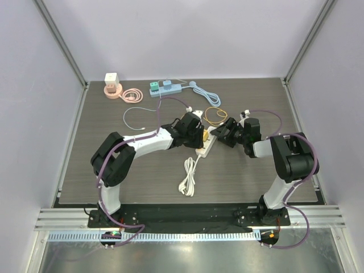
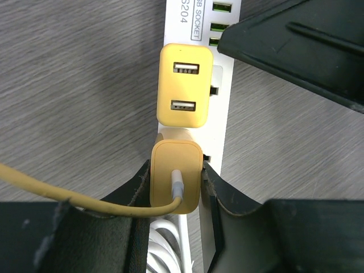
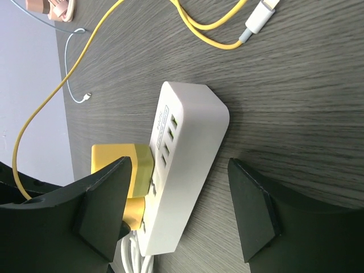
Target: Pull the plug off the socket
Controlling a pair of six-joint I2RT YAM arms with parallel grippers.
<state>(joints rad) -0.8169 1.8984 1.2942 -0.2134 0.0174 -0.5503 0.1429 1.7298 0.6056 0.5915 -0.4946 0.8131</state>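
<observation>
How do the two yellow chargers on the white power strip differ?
The yellow two-port charger is wider, with empty USB ports, and stands untouched; the yellow cabled charger carries a lead and sits between the fingers of the left gripper. Both plug into the white power strip.

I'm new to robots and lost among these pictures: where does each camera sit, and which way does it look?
Top external: above and behind, looking down at the table; left arm and right arm show.
Left wrist: on the left arm, looking down; left gripper grips the yellow plug.
Right wrist: on the right arm, looking along the table; right gripper open astride the power strip.
Shared: all show the power strip.
</observation>
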